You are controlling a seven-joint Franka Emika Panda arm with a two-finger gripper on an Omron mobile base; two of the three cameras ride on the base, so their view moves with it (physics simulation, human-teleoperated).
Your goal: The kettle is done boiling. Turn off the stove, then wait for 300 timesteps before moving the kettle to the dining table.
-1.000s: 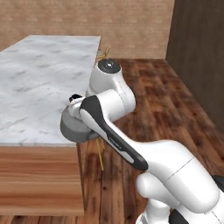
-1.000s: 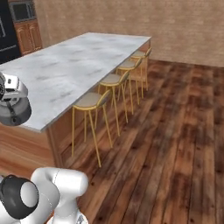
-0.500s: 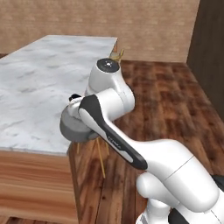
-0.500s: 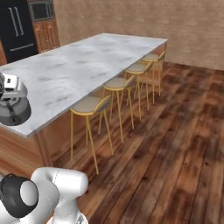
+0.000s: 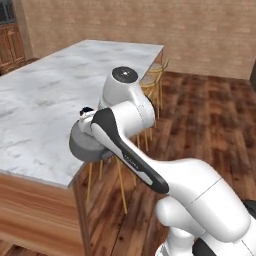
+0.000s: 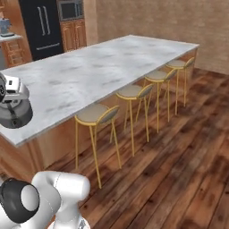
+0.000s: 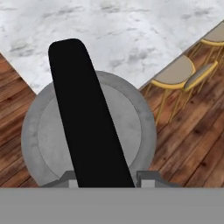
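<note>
while gripper (image 7: 107, 181) hides, kettle (image 7: 127, 127) spout unseen.

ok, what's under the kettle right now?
In the hand view, the kettle hangs over the table corner, with wood floor and a stool below. Its body hides whatever is directly beneath.

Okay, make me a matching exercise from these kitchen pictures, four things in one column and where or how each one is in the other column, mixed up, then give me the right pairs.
Things:
1. kettle
2. dining table
3. stools
4. refrigerator

Place or state:
A. lined up along the island's long side, on the wooden floor
B. black, standing against the far wall
C. held by its dark handle in the shut fingers, at the island's near corner
D. long, with a white-grey marble top and a wooden base

Pairs: 1-C, 2-D, 3-A, 4-B
</note>
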